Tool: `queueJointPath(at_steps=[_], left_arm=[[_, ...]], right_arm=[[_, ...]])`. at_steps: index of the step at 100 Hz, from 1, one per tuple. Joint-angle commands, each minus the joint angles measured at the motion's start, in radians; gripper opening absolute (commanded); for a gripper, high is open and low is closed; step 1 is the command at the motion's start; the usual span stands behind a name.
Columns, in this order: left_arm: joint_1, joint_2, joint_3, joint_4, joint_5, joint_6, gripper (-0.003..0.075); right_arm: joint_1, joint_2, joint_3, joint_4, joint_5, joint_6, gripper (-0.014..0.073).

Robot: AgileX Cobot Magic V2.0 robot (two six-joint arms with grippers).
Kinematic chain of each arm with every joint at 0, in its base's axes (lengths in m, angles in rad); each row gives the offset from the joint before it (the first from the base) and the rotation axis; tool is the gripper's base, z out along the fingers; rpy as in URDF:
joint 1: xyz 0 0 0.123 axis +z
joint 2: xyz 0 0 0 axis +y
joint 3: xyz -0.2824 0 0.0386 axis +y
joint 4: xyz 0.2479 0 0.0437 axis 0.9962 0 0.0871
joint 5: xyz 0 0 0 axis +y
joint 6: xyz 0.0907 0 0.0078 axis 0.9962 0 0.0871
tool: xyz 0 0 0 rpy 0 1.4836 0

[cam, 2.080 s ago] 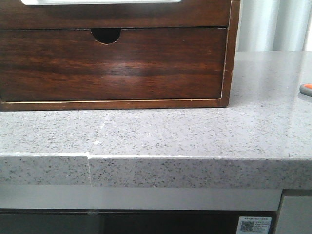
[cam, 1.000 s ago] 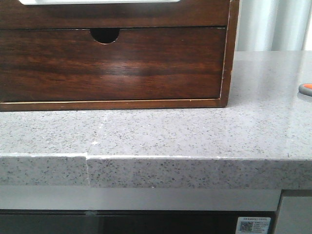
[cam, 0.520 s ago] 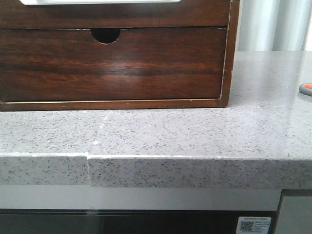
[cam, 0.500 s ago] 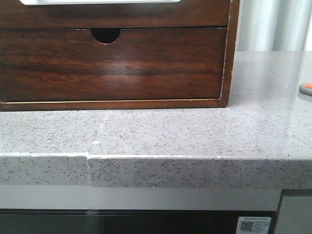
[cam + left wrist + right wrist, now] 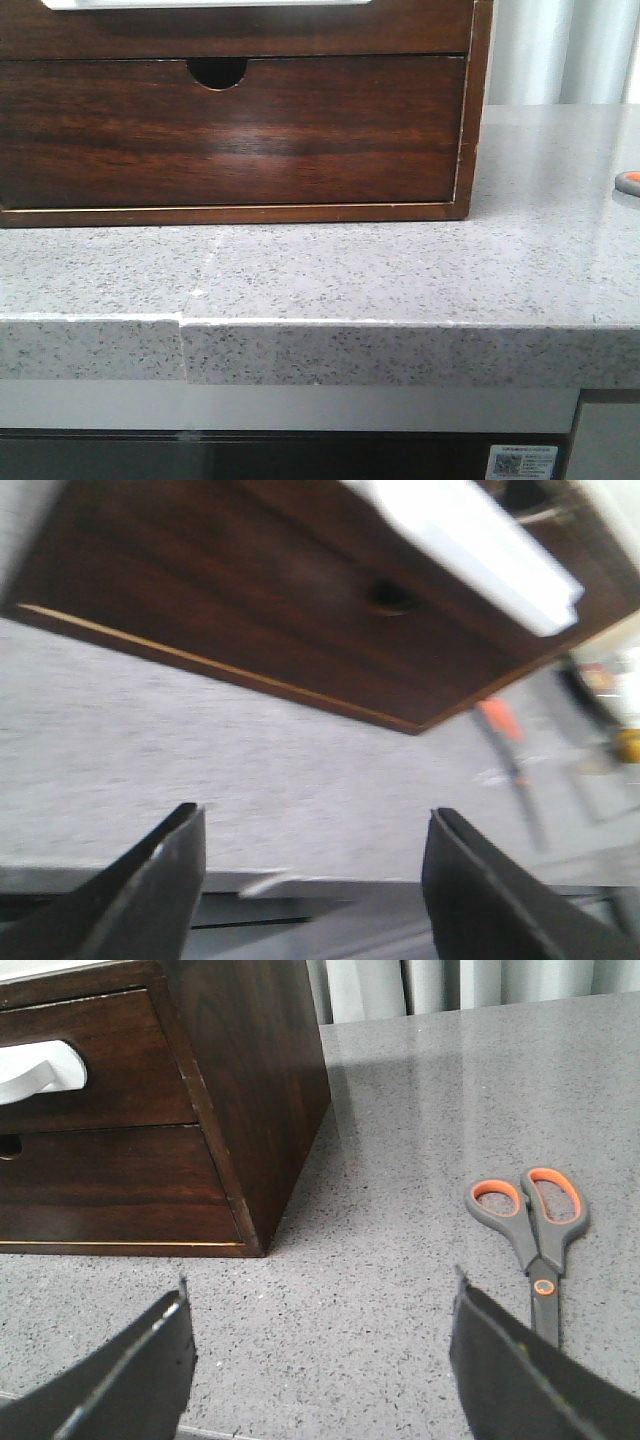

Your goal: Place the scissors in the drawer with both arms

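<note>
The scissors (image 5: 535, 1230) lie flat on the grey stone counter, right of the wooden cabinet, with orange-lined grey handles. Only a handle tip shows at the right edge of the front view (image 5: 630, 182), and they are a blurred orange streak in the left wrist view (image 5: 497, 720). The drawer (image 5: 250, 35) is the cabinet's upper one, shut, and its long whitish handle shows in the right wrist view (image 5: 40, 1070) and the left wrist view (image 5: 480, 550). My right gripper (image 5: 320, 1305) is open and empty above the counter, the scissors just beyond its finger. My left gripper (image 5: 315, 825) is open and empty, facing the cabinet front.
Below the upper drawer is a lower drawer front (image 5: 230, 130) with a half-round finger notch (image 5: 217, 70). The counter (image 5: 330, 270) has a front edge with a seam (image 5: 183, 350). Pale curtains (image 5: 560, 50) hang behind. Neither arm shows in the front view.
</note>
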Motion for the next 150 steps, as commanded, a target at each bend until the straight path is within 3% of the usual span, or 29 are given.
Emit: queueJointPath(at_steps=[1,26,39,70,89,98,124,150], left_arm=[[0.003,0.086,-0.090,-0.223,0.012,0.071,0.0421],[0.003,0.331,-0.265,-0.451,0.101,0.081,0.0422],[0.003,0.468,-0.325,-0.474,0.179,0.081,0.0422],[0.003,0.627,-0.332,-0.595,0.166,0.091,0.0421],[0.003,0.666,-0.332,-0.738,0.158,0.172,0.0412],[0.003,0.675,-0.332,-0.721,0.160,0.176,0.0349],[0.003,0.678,-0.332,-0.689,0.161,0.235,-0.0013],[-0.014,0.614,-0.289,-0.677,0.152,0.238,-0.0019]], right_arm=[[-0.006,0.023,-0.035,0.006,-0.074,-0.010,0.0484],[-0.006,0.023,-0.024,0.006,-0.073,-0.010,0.0484],[-0.006,0.023,-0.024,0.006,-0.070,-0.010,0.0484],[-0.006,0.023,-0.024,0.006,-0.049,-0.010,0.0484],[-0.006,0.023,-0.024,0.006,-0.048,-0.010,0.0484],[-0.006,0.023,-0.024,0.006,-0.048,-0.010,0.0484],[-0.006,0.023,0.000,0.006,-0.044,-0.010,0.0484],[-0.006,0.023,0.004,0.006,-0.047,-0.010,0.0484]])
